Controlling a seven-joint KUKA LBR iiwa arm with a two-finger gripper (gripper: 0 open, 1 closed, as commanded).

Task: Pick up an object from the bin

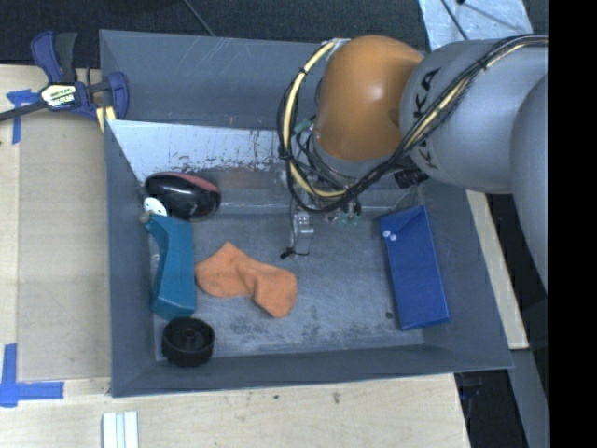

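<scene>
Bin point(126, 278): a grey metal bin with sloping walls and a scuffed floor, with a few loose things spread over it.
Arm point(485, 110): a thick grey arm reaching in from the right. It has a rounded orange cover point(368, 91) at the wrist, ringed by yellow and black cables.
Blue box point(415, 269): a flat dark blue box lying against the right wall.
Teal tool point(173, 267): a chunky teal handle lying lengthwise along the left wall.
Orange cloth point(247, 283): a crumpled soft cloth on the floor's middle, just right of the teal tool.
Black-and-red mouse point(182, 194): a rounded shape in the far left corner.
Black cap point(188, 341): a round cap in the near left corner.
Gripper point(301, 239): it points down over bare floor, just beyond the orange cloth's upper right edge, which is the nearest thing to it. I cannot tell how far open it is, nor whether it grips anything.
</scene>
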